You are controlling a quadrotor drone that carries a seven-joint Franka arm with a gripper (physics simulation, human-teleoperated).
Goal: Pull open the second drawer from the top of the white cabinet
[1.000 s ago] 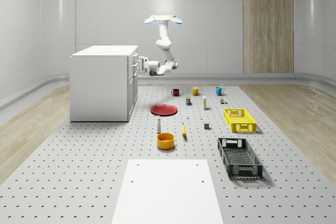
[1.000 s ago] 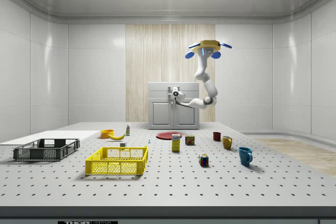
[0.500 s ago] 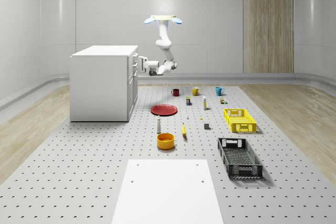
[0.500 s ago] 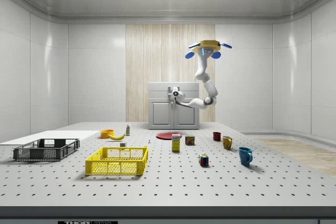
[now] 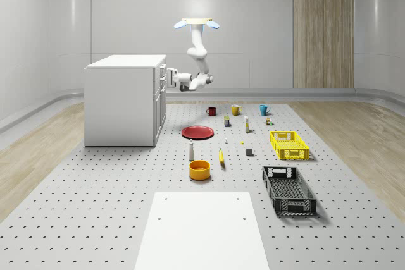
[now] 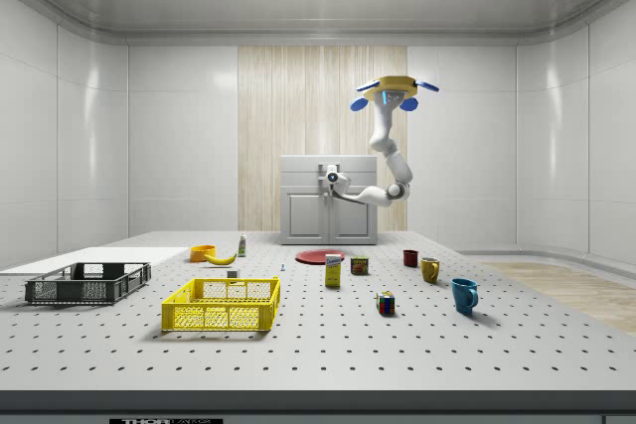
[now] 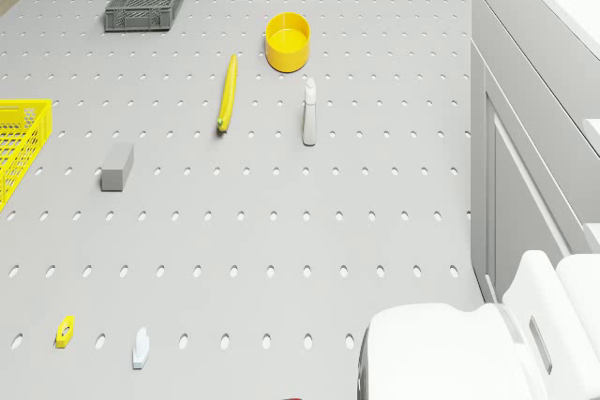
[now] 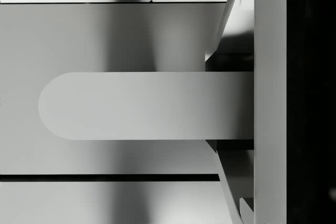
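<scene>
The white cabinet point(image 5: 120, 102) stands at the whole-scene view's left, its drawer fronts facing right. My drone point(image 5: 197, 24) hovers in front of those drawers, higher than the cabinet top. The arm hangs down and bends back toward the cabinet. My gripper point(image 5: 166, 79) is at the second drawer from the top, shut on its handle. In the wrist view that handle point(image 8: 142, 106) is a pale rounded bar running across to one finger point(image 8: 270, 98), with the drawer front flat behind it. The side view has the gripper point(image 6: 333, 178) against the cabinet's point(image 6: 329, 215) upper front. All drawers look flush.
On the perforated floor in front of the cabinet lie a red plate point(image 5: 197, 132), a yellow bowl point(image 5: 199, 169), a banana point(image 5: 221, 156), a small bottle point(image 7: 308, 111) and three mugs point(image 5: 235, 110). A yellow crate point(image 5: 289, 144) and a black crate point(image 5: 288, 190) sit further right. A white board point(image 5: 201, 229) lies nearest.
The gripper's fingers are still at the drawer handle, and the arm has not moved. The drone has kept its place and the drawer has not moved.
</scene>
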